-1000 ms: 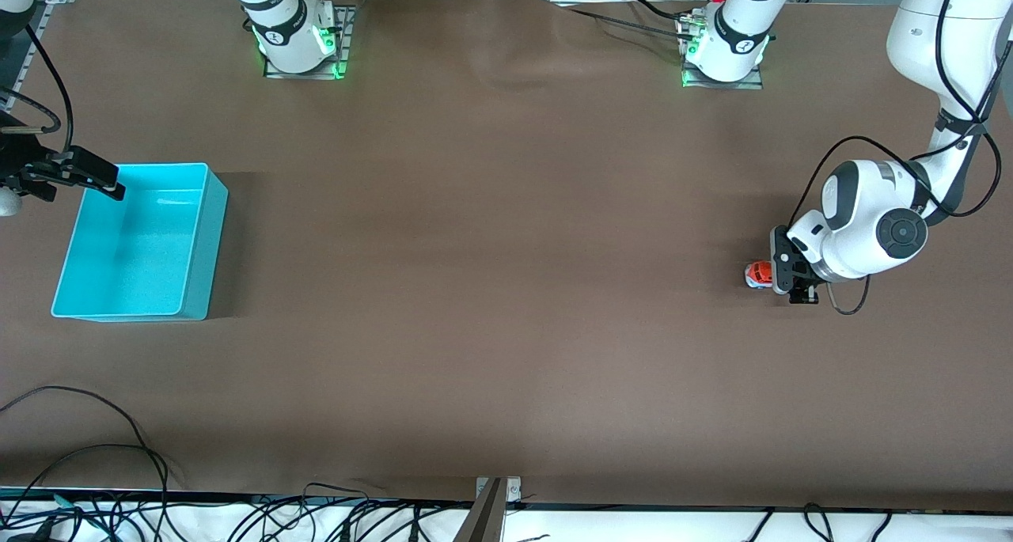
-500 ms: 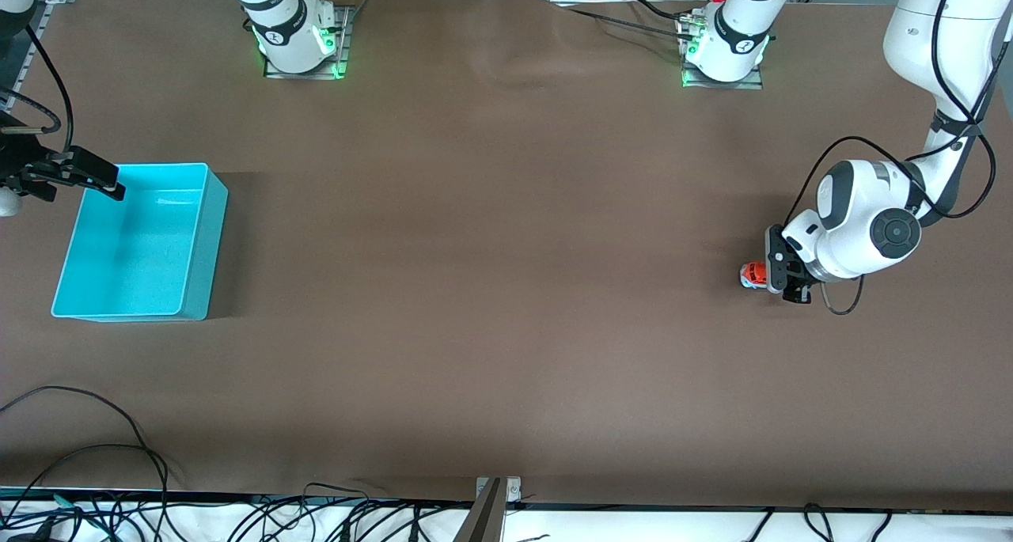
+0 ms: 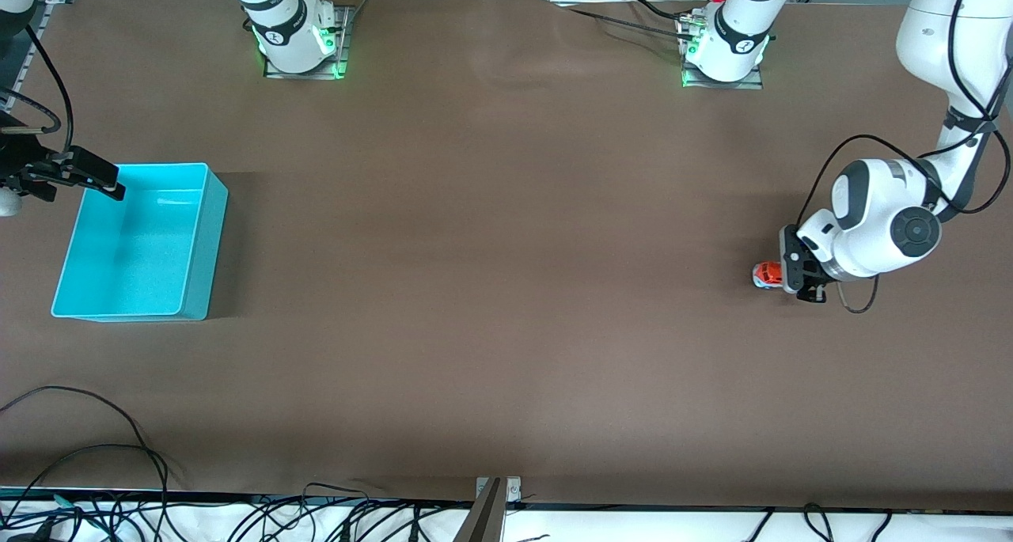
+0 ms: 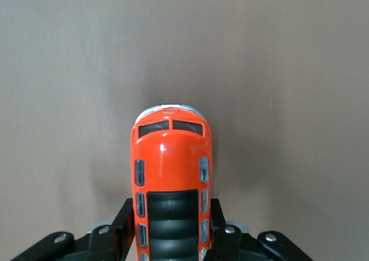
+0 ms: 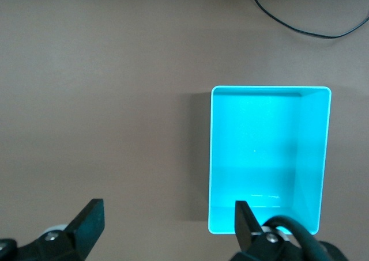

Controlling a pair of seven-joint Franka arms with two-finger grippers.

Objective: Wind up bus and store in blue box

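The small orange bus [image 3: 764,274] with a dark roof window is low on the brown table near the left arm's end. My left gripper [image 3: 782,276] is shut on its rear, with the front sticking out. In the left wrist view the bus [image 4: 171,157] fills the middle, and the left gripper [image 4: 171,222] has a black finger pressed on each side. The blue box [image 3: 204,241] stands empty near the right arm's end. My right gripper [image 3: 96,180] hovers open and empty over the box's edge. The right wrist view shows this gripper [image 5: 166,212] and the box [image 5: 268,157].
The two arm bases [image 3: 294,36] [image 3: 724,47] stand along the table's edge farthest from the front camera. Black cables [image 3: 87,447] lie near the table's front edge at the right arm's end. A wide stretch of bare brown table lies between the box and the bus.
My left gripper first slid slightly toward the right arm's end, then closed on the bus and drew back toward the left arm's end. The right arm has not moved.
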